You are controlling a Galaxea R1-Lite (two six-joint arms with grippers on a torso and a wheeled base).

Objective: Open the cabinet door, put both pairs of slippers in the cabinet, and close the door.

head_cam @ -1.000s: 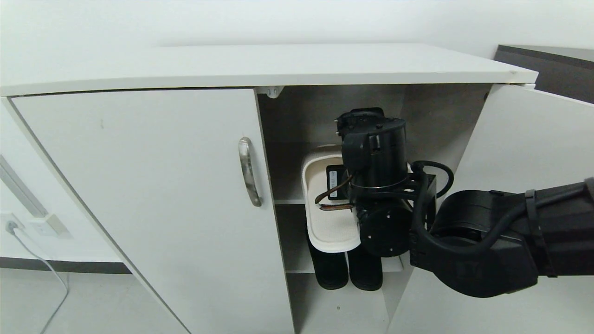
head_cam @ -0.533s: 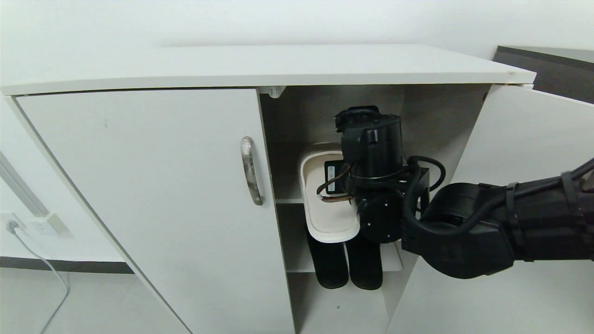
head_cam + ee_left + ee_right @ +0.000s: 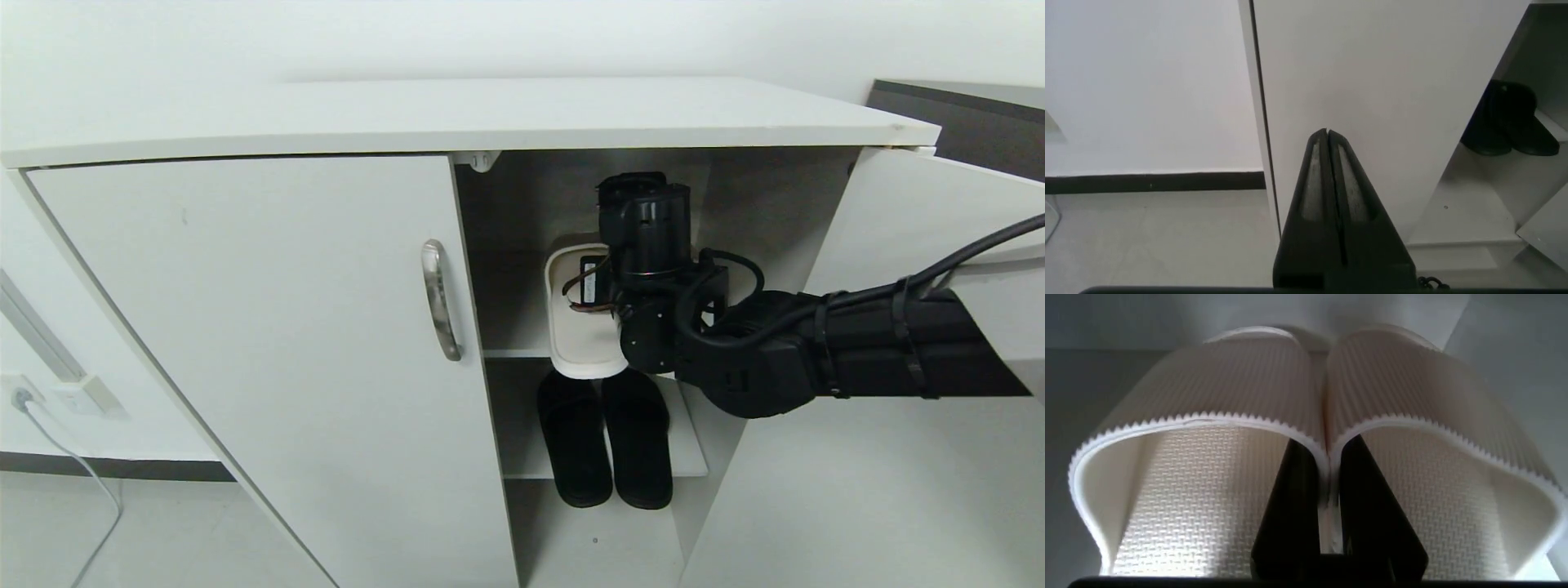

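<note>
The white cabinet (image 3: 490, 114) has its right door (image 3: 906, 237) swung open and its left door (image 3: 245, 327) closed. A pair of black slippers (image 3: 604, 445) (image 3: 1507, 122) lies side by side on the lower shelf. My right gripper (image 3: 1328, 469) is inside the cabinet above the upper shelf, shut on the touching inner strap edges of the white slippers (image 3: 1200, 498). The white pair (image 3: 575, 347) hangs soles-down, heels sticking out past the shelf edge. My left gripper (image 3: 1327, 135) is shut on nothing, low in front of the closed left door.
A metal handle (image 3: 439, 300) sits on the closed left door. A wall socket with a cable (image 3: 20, 400) is at the far left near the floor. A dark desk (image 3: 963, 114) stands behind the cabinet on the right.
My right arm has pushed deeper into the cabinet with the white slippers. The black slippers below now show in full.
</note>
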